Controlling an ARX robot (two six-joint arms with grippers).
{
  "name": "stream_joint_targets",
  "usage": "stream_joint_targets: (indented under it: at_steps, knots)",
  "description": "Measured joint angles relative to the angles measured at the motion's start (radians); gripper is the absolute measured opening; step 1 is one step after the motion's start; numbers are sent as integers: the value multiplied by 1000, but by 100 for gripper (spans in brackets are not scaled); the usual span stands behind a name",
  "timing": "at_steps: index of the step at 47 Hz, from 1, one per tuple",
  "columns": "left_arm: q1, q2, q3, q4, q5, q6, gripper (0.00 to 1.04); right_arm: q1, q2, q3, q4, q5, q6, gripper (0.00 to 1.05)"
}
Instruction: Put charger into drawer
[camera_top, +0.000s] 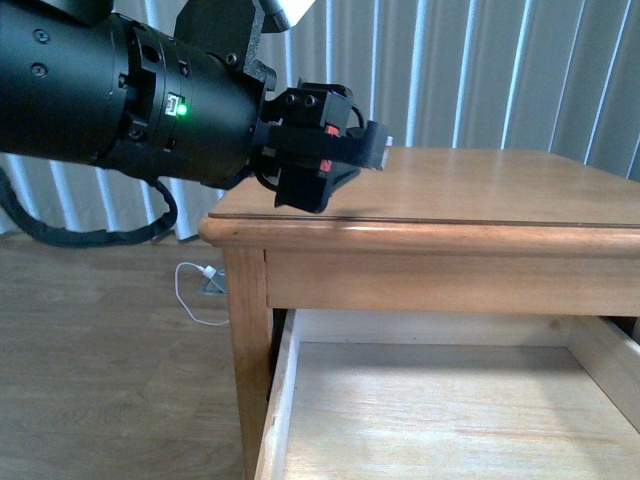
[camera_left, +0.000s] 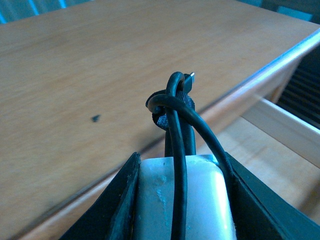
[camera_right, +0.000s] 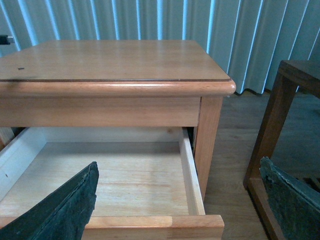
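Charger (camera_left: 155, 205), one only, sits clamped between the two dark fingers (camera_left: 120, 200) of the left gripper (camera_left: 180, 167): a white block with a thin black cable (camera_left: 176, 150) running over it, gathered beyond the block into a loop bound by a black strap (camera_left: 162, 121), a small metal plug tip (camera_left: 192, 76) poking out at the top. It is held in the air above the top of the one light-brown wooden table (camera_top: 480, 190), close to the table's edge, and it is not in the drawer. One drawer (camera_top: 285, 380) stands pulled out beneath the table top; inside it the pale board floor and side walls show. The right gripper (camera_right: 180, 200) hangs over the drawer's front, its two fingers (camera_right: 65, 210) spread wide apart and holding nothing. One small green light (camera_top: 183, 108) glows on the left arm. One dark speck (camera_left: 95, 118) marks the table top. On the wooden floor left of the table lies one thin white cable (camera_top: 190, 295) with a white plug. One darker wooden piece of furniture (camera_right: 280, 125) stands to the table's right, and pale vertical blinds (camera_top: 500, 70) hang behind.
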Motion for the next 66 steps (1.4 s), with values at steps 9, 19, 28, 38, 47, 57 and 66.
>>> stream_joint_targets:
  at_steps: [9, 19, 28, 38, 47, 57, 66]
  knots:
    - [-80, -16, -82, 0, 16, 40, 43, 0, 0, 0, 0, 0, 0, 96]
    - [-141, 126, -83, 0, -32, 81, 43, 0, 0, 0, 0, 0, 0, 96]
    - [-166, 280, -18, 8, -75, 114, 43, 0, 0, 0, 0, 0, 0, 96]
    - [-183, 404, 93, 2, -109, 114, 43, 0, 0, 0, 0, 0, 0, 96]
    - [-193, 491, 180, -14, -141, 114, 43, 0, 0, 0, 0, 0, 0, 96]
    - [-203, 518, 221, -62, -140, 114, 46, 0, 0, 0, 0, 0, 0, 96]
    - [-210, 513, 217, -22, -157, 114, 78, 0, 0, 0, 0, 0, 0, 96]
